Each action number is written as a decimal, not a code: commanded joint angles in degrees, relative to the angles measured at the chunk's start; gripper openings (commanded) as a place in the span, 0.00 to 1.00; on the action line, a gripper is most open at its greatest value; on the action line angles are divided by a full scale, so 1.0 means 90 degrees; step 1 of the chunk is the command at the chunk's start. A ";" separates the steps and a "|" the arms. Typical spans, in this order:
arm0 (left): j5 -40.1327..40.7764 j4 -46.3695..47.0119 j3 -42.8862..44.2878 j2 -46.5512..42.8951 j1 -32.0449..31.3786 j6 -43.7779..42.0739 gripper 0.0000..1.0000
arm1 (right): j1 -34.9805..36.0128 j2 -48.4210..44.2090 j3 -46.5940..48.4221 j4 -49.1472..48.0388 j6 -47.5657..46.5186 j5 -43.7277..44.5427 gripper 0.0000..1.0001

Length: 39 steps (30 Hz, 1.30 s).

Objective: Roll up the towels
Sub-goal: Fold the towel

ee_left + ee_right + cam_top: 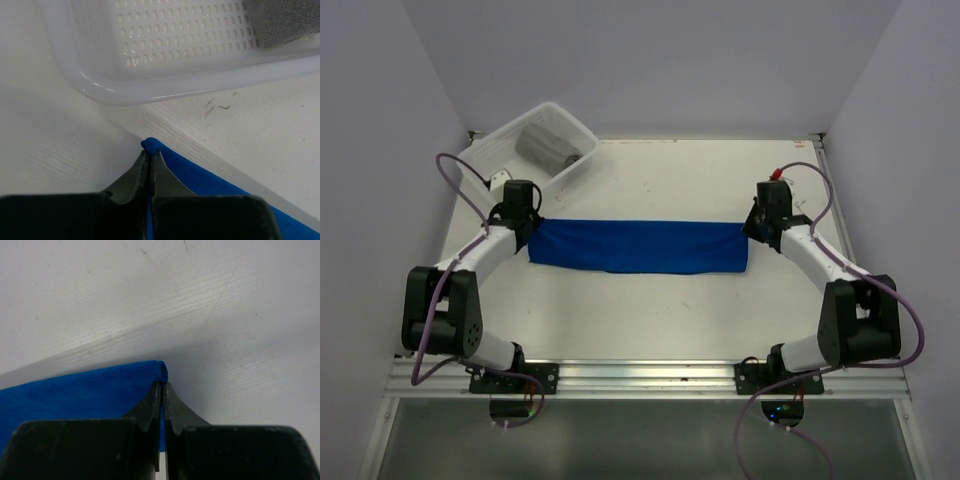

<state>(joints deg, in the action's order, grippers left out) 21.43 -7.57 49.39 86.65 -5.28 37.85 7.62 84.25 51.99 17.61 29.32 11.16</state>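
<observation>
You have the white table (650,320) under everything. Across its middle the blue towel (638,246) is stretched out as a long strip. Its long axis runs left to right, with one short end pointing at each arm.

At the far-left corner the white basket (582,128) sits skewed to the table's edges. The grey towel (545,147) lies inside it as a compact bundle, well apart from the blue one.

Your left gripper (149,152) is clenched on the blue towel's far-left corner. Its jaws are pressed together, with a nub of blue cloth showing at the tips and the basket's wall just beyond.

Your right gripper (163,386) is likewise pinched on the far-right corner, a folded blue edge caught between its tips. Both corners are raised off the table.
</observation>
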 commanded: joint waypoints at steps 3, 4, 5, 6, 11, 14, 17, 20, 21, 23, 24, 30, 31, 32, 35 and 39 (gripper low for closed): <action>0.0353 0.0061 -0.0204 -0.1062 0.0040 -0.0055 0.00 | -0.0026 -0.1195 -0.0356 -0.0091 -0.0104 0.0206 0.00; 0.0363 0.0022 -0.0243 -0.1189 0.0040 -0.0055 0.00 | -0.0026 -0.1342 -0.0434 -0.0101 -0.0104 0.0148 0.00; 0.0363 -0.0008 -0.0321 -0.1297 0.0040 -0.0064 0.00 | -0.0026 -0.1479 -0.0493 -0.0110 -0.0142 0.0099 0.00; 0.0363 -0.0037 -0.0379 -0.1540 0.0040 -0.0084 0.00 | -0.0036 -0.1625 -0.0590 -0.0110 -0.0172 0.0050 0.00; 0.0431 -0.0232 -0.0594 -0.2254 0.0040 -0.0084 0.00 | -0.0026 -0.2494 -0.0776 0.0143 -0.0289 -0.0048 0.00; 0.0470 -0.0398 -0.0702 -0.2703 0.0040 -0.0064 0.00 | -0.0036 -0.2991 -0.0844 0.0377 -0.0318 -0.0077 0.00; 0.0480 -0.0603 -0.0809 -0.3123 0.0040 -0.0045 0.00 | -0.0026 -0.3460 -0.0864 0.0689 -0.0348 -0.0117 0.00; 0.0490 -0.0925 -0.1014 -0.3572 0.0040 0.0033 0.00 | -0.0026 -0.3929 -0.0932 0.1011 -0.0328 -0.0214 0.00; 0.0490 -0.0974 -0.1073 -0.3825 0.0040 0.0053 0.00 | -0.0026 -0.4057 -0.1000 0.1080 -0.0319 -0.0253 0.00; 0.0490 -0.1101 -0.1307 -0.4109 0.0040 0.0072 0.00 | -0.0016 -0.4466 -0.1088 0.1294 -0.0299 -0.0273 0.00; 0.0500 -0.1170 -0.1385 -0.4371 0.0040 0.0111 0.00 | -0.0026 -0.4623 -0.1224 0.1354 -0.0299 -0.0312 0.00; 0.0158 -0.1463 -0.1688 -0.4989 0.0020 0.0463 0.00 | -0.0016 -0.5472 -0.1499 0.1871 -0.0153 -0.0458 0.00; 0.0168 -0.1541 -0.1679 -0.5018 0.0020 0.0473 0.00 | -0.0016 -0.5551 -0.1509 0.1930 -0.0104 -0.0488 0.00; 0.0197 -0.1706 -0.1659 -0.5038 0.0020 0.0511 0.00 | -0.0026 -0.5620 -0.1509 0.2066 -0.0065 -0.0488 0.00; 0.0392 -0.1989 -0.1630 -0.5048 0.0030 0.0609 0.00 | -0.0016 -0.5728 -0.1606 0.2204 0.0169 -0.0517 0.00; 0.0480 -0.2000 -0.1698 -0.4825 0.0020 0.0687 0.00 | -0.0016 -0.5504 -0.1762 0.2077 0.0414 -0.0508 0.00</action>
<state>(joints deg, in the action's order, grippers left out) 22.09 -24.47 34.33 42.04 -5.32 42.63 7.70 33.19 37.21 35.66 30.92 5.67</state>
